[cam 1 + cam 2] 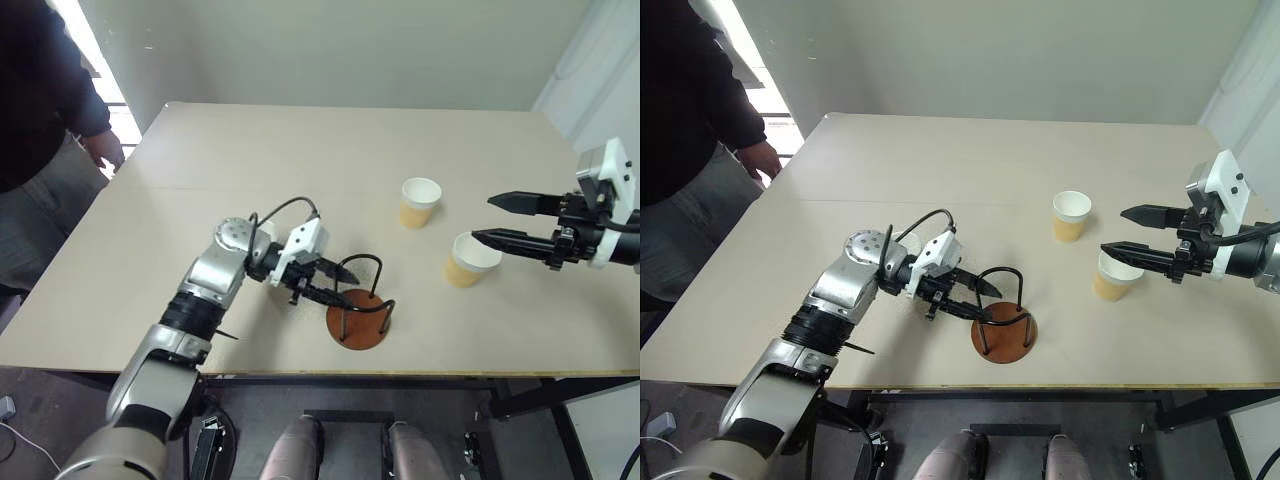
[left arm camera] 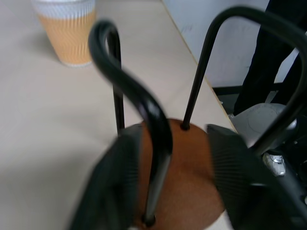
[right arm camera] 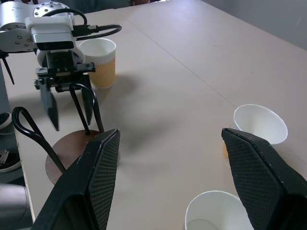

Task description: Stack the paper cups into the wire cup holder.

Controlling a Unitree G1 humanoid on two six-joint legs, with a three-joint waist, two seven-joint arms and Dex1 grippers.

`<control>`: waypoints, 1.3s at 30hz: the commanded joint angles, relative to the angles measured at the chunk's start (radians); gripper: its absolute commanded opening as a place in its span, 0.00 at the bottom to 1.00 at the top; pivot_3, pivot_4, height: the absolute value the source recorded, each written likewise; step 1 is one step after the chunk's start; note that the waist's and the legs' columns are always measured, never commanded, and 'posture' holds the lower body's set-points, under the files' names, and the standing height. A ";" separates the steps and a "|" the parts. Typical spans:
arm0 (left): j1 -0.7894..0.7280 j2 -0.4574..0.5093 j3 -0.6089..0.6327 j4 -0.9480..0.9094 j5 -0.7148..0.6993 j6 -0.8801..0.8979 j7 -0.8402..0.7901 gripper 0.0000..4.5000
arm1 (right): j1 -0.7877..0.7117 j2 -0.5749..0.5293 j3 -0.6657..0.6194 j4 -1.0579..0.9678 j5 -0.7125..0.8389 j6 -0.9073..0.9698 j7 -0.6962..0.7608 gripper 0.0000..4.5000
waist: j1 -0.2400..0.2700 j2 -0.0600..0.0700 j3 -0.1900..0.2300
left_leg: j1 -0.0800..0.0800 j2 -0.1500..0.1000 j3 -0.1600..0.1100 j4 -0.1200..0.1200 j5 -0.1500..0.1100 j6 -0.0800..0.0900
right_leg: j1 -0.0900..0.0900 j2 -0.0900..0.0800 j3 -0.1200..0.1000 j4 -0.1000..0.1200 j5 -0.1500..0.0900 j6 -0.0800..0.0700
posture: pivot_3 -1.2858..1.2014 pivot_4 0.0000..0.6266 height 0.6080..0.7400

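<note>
The left gripper (image 1: 335,282), fingers parted around one black wire upright, is positioning the wire cup holder (image 1: 360,316). The right gripper (image 1: 492,220), spread wide and empty, is hovering over the nearer of two paper cups (image 1: 468,259) at the holder's two o'clock. Judged next: grasping that cup by its rim.

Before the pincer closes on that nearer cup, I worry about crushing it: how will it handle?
The nearer cup looks thin-walled paper and empty, so probably light and easily dented. It is tall and tapers to a narrow base, so a sideways nudge from the right pincer may tip it.
</note>
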 commanded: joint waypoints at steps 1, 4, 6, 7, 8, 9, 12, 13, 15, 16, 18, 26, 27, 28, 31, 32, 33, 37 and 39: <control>-0.021 -0.005 0.023 -0.028 -0.018 -0.011 0.001 0.83 | -0.014 -0.018 -0.020 -0.011 0.003 -0.006 0.002 0.76 | 0.000 0.000 0.000 | 0.000 0.000 0.000 0.000 0.000 0.000 | 0.000 0.000 0.000 0.000 0.000 0.000 | 0.52 0.24 1.00; -0.029 0.000 0.026 -0.029 -0.020 -0.008 -0.004 0.98 | -0.012 -0.018 -0.021 -0.009 0.002 -0.007 0.003 0.76 | 0.000 0.000 0.000 | 0.000 0.000 0.000 0.000 0.000 0.000 | 0.000 0.000 0.000 0.000 0.000 0.000 | 0.52 0.24 1.00; -0.048 0.007 0.034 -0.029 -0.021 -0.010 -0.004 0.98 | -0.011 -0.018 -0.022 -0.009 0.003 -0.006 0.003 0.76 | 0.000 0.000 0.000 | 0.000 0.000 0.000 0.000 0.000 0.000 | 0.000 0.000 0.000 0.000 0.000 0.000 | 0.52 0.24 1.00; -0.054 0.010 0.037 -0.032 -0.021 -0.012 -0.004 0.98 | -0.010 -0.018 -0.023 -0.010 0.004 -0.005 0.003 0.76 | 0.000 0.000 0.000 | 0.000 0.000 0.000 0.000 0.000 0.000 | 0.000 0.000 0.000 0.000 0.000 0.000 | 0.52 0.24 1.00; -0.060 0.012 0.040 -0.036 -0.023 -0.009 -0.003 0.98 | -0.010 -0.018 -0.023 -0.010 0.004 -0.005 0.004 0.76 | 0.000 0.000 0.000 | 0.000 0.000 0.000 0.000 0.000 0.000 | 0.000 0.000 0.000 0.000 0.000 0.000 | 0.52 0.24 1.00; -0.072 0.015 0.045 -0.042 -0.027 -0.007 -0.003 0.98 | -0.013 -0.017 -0.021 -0.008 0.004 -0.006 0.003 0.76 | 0.000 0.000 0.000 | 0.000 0.000 0.000 0.000 0.000 0.000 | 0.000 0.000 0.000 0.000 0.000 0.000 | 0.52 0.24 1.00; -0.102 0.030 0.053 -0.056 -0.034 0.000 -0.011 0.98 | -0.024 -0.013 -0.017 -0.001 0.004 -0.006 -0.001 0.76 | 0.000 0.000 0.000 | 0.000 0.000 0.000 0.000 0.000 0.000 | 0.000 0.000 0.000 0.000 0.000 0.000 | 0.52 0.24 1.00; -0.110 0.036 0.054 -0.060 -0.035 0.000 -0.016 0.98 | -0.028 -0.012 -0.016 0.000 0.004 -0.006 -0.002 0.76 | 0.000 0.000 0.000 | 0.000 0.000 0.000 0.000 0.000 0.000 | 0.000 0.000 0.000 0.000 0.000 0.000 | 0.52 0.24 1.00; -0.129 0.051 0.059 -0.076 -0.043 0.004 -0.029 0.98 | -0.039 -0.009 -0.012 0.006 0.004 -0.006 -0.006 0.76 | -0.001 0.000 0.000 | 0.000 0.000 0.000 0.000 0.000 0.000 | 0.000 0.000 0.000 0.000 0.000 0.000 | 0.52 0.24 1.00; -0.136 0.060 0.060 -0.084 -0.047 0.007 -0.036 0.98 | -0.044 -0.007 -0.009 0.009 0.003 -0.007 -0.006 0.76 | -0.001 0.000 0.000 | 0.000 0.000 0.000 0.000 0.000 0.000 | 0.000 0.000 0.000 0.000 0.000 0.000 | 0.52 0.24 1.00; -0.145 0.072 0.060 -0.093 -0.052 0.011 -0.041 0.98 | -0.052 -0.007 -0.005 0.016 0.000 -0.009 -0.005 0.76 | -0.001 0.000 0.000 | 0.000 0.000 0.000 0.000 0.000 0.000 | 0.000 0.000 0.000 0.000 0.000 0.000 | 0.52 0.24 1.00; -0.231 0.080 0.105 -0.011 -0.026 -0.013 0.078 0.98 | -0.135 -0.007 0.069 0.097 -0.095 -0.086 0.003 0.76 | -0.001 0.000 0.000 | 0.000 0.000 0.000 0.000 0.000 0.000 | 0.000 0.000 0.000 0.000 0.000 0.000 | 0.52 0.24 1.00; -0.248 0.086 0.118 0.008 -0.012 -0.015 0.116 0.98 | -0.155 -0.009 0.090 0.115 -0.117 -0.105 0.011 0.76 | -0.001 0.000 0.000 | 0.000 0.000 0.000 0.000 0.000 0.000 | 0.000 0.000 0.000 0.000 0.000 0.000 | 0.52 0.24 1.00; -0.261 0.093 0.129 0.025 0.004 -0.025 0.152 0.98 | -0.172 -0.012 0.112 0.133 -0.145 -0.130 0.019 0.76 | -0.003 0.000 0.000 | 0.000 0.000 0.000 0.000 0.000 0.000 | 0.000 0.000 0.000 0.000 0.000 0.000 | 0.52 0.24 1.00; -0.293 0.120 0.179 0.076 0.020 -0.004 0.246 0.98 | -0.238 0.003 0.174 0.204 -0.216 -0.196 0.039 0.76 | -0.007 0.000 0.000 | 0.000 0.000 0.000 0.000 0.000 0.000 | -0.001 0.000 0.000 0.000 0.000 0.000 | 0.52 0.24 1.00; -0.299 0.128 0.199 0.088 0.014 0.013 0.271 0.98 | -0.259 0.010 0.195 0.231 -0.237 -0.218 0.049 0.76 | -0.009 0.000 0.000 | 0.000 0.000 0.000 -0.001 0.000 0.000 | -0.001 0.000 0.000 0.000 0.000 0.000 | 0.52 0.24 1.00; -0.299 0.138 0.220 0.095 0.005 0.031 0.293 0.98 | -0.284 0.020 0.217 0.262 -0.256 -0.237 0.061 0.76 | -0.010 0.000 0.000 | 0.000 0.000 0.000 -0.001 0.000 0.000 | -0.001 0.000 0.000 0.000 0.000 0.000 | 0.52 0.24 1.00; -0.268 0.178 0.258 0.071 -0.013 0.086 0.317 0.98 | -0.349 0.044 0.319 0.375 -0.367 -0.345 0.126 0.76 | -0.015 0.000 0.000 | 0.000 0.000 0.000 -0.002 0.000 0.001 | -0.002 0.000 -0.001 -0.001 0.000 -0.001 | 0.52 0.24 1.00; -0.250 0.193 0.267 0.047 -0.022 0.106 0.316 0.98 | -0.377 0.058 0.367 0.431 -0.420 -0.399 0.164 0.76 | -0.016 0.000 0.000 | 0.000 0.000 0.000 -0.002 -0.001 0.001 | -0.003 0.000 -0.001 -0.001 0.000 -0.002 | 0.52 0.24 1.00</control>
